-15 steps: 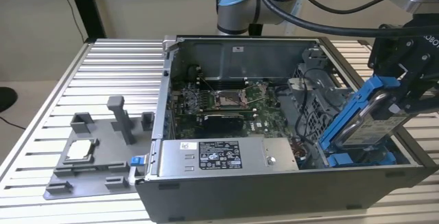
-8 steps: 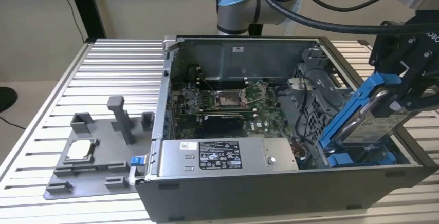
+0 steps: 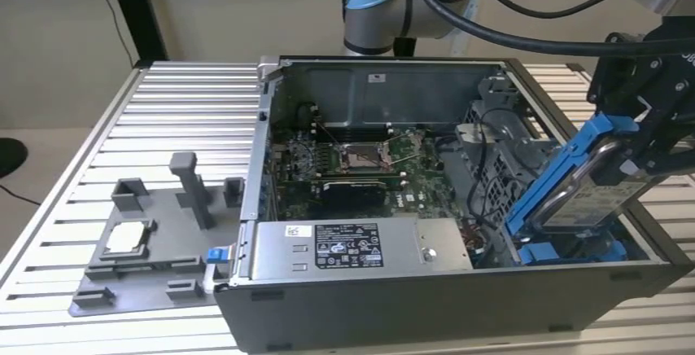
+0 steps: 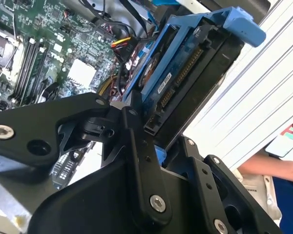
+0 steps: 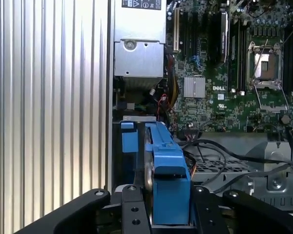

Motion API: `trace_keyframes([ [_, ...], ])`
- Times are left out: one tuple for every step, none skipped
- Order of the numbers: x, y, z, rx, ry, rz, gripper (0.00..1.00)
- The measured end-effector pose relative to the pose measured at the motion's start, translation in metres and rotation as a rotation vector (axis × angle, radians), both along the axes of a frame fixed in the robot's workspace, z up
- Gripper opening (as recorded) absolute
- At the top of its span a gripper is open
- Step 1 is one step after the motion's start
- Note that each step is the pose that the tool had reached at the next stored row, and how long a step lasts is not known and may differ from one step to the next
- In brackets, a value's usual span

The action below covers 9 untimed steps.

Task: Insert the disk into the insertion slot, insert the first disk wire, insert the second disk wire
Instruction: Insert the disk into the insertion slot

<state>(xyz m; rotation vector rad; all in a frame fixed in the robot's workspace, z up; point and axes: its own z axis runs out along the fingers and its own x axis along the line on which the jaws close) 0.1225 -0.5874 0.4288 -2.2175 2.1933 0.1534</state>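
The gripper [image 3: 635,139] has its jaws clamped on the disk [image 3: 587,196]. In both wrist views the black fingers [image 4: 136,161] press on either side of the blue carrier frame [image 5: 168,170].

The disk is held tilted at the exterior view's right, with its upper end towards the case wall. Its lower end reaches down into the open computer case [image 3: 434,306], just beside the grey perforated drive cage [image 3: 513,147]. It cannot be told whether the lower end has entered the insertion slot.

Black cables [image 5: 210,151] loop close to the carrier's lower end, and red and yellow wires [image 4: 121,44] lie just behind it.

Further in are the motherboard [image 3: 418,180] with its CPU socket [image 3: 356,155] and the labelled power-supply box [image 3: 347,245]. At the exterior view's left, a grey fixture tray [image 3: 152,286] rests on the slatted table [image 3: 163,102].
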Motion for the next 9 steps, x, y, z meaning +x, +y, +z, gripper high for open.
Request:
trace_keyframes([
  [0.0004, 0.0, 0.0, 0.0, 0.0002, 0.001, 0.0],
  [0.0004, 0.0, 0.0, 0.0001, 0.0002, 0.002, 0.0],
  [0.0004, 0.0, 0.0, 0.0002, 0.0003, 0.002, 0.0],
  [0.0005, -0.0001, 0.0002, 0.0003, 0.0005, 0.002, 0.0],
  [0.0006, -0.0001, 0.0023, 0.0005, 0.0019, 0.002, 0.0],
  [0.0006, -0.0001, 0.0055, 0.0005, 0.0038, 0.002, 0.0],
  [0.0006, 0.0, 0.0091, 0.0006, 0.0055, 0.002, 0.0],
  [0.0005, -0.0001, 0.0127, 0.0006, 0.007, 0.002, 0.0],
  [0.0005, -0.0001, 0.0166, 0.0005, 0.008, 0.002, 0.0],
])
